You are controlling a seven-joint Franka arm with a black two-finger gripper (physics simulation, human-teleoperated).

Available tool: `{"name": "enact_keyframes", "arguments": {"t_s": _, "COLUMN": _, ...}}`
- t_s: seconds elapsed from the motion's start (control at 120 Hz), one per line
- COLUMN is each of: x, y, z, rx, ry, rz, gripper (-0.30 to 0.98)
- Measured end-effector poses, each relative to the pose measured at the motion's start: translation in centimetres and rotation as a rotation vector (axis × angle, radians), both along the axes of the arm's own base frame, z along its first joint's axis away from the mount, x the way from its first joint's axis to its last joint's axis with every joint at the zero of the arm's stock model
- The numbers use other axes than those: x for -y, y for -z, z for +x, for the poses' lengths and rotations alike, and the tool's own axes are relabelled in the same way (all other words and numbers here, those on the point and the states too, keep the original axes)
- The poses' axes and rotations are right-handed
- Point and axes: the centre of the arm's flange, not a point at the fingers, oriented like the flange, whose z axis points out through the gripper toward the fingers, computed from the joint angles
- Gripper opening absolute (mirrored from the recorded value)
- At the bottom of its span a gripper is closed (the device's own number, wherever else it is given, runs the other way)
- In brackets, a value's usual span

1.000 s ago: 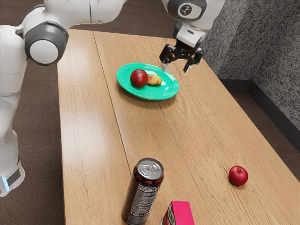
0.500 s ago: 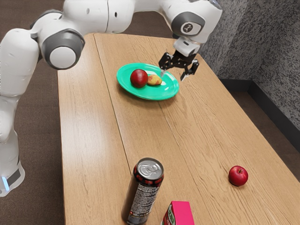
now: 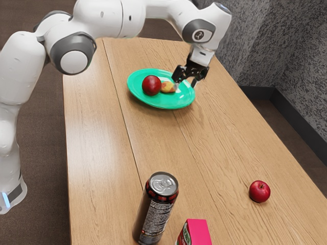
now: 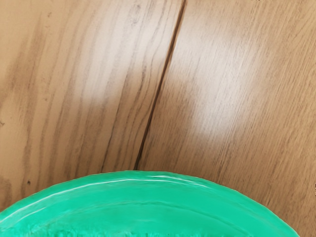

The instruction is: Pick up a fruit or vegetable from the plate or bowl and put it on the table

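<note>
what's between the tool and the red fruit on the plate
In the exterior view, the yellowish fruit lies between the tool and the red fruit.

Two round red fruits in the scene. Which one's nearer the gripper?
The red fruit on the green plate, beside the yellow-and-red one. The other, an apple with a visible stem, sits directly on the table, farther from the gripper.

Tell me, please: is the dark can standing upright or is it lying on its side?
Upright: the can stands on the table, with its silver top facing up.
</note>
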Motion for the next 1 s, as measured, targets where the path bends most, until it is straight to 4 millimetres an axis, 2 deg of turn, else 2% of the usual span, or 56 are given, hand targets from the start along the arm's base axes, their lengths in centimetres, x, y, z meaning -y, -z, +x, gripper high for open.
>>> {"name": "enact_keyframes", "arguments": {"t_s": 0.075, "x": -1.6, "y": -0.1, "z": -0.4, "rx": 0.014, "ry": -0.164, "rz": -0.01, "gripper": 0.68}}
{"name": "enact_keyframes", "arguments": {"t_s": 0.458, "x": -4.6, "y": 0.0, "z": -1.2, "rx": 0.043, "ry": -0.96, "rz": 0.002, "gripper": 0.68}}
{"name": "enact_keyframes", "arguments": {"t_s": 0.567, "x": -5.4, "y": -0.1, "z": -1.4, "rx": 0.051, "ry": -1.131, "rz": 0.019, "gripper": 0.68}}
{"name": "enact_keyframes", "arguments": {"t_s": 0.733, "x": -6.8, "y": 1.9, "z": -0.6, "rx": 0.065, "ry": -1.338, "rz": 0.049, "gripper": 0.68}}
{"name": "enact_keyframes", "arguments": {"t_s": 1.0, "x": -12.0, "y": 1.9, "z": -1.0, "rx": 0.148, "ry": -1.598, "rz": 0.058, "gripper": 0.68}}
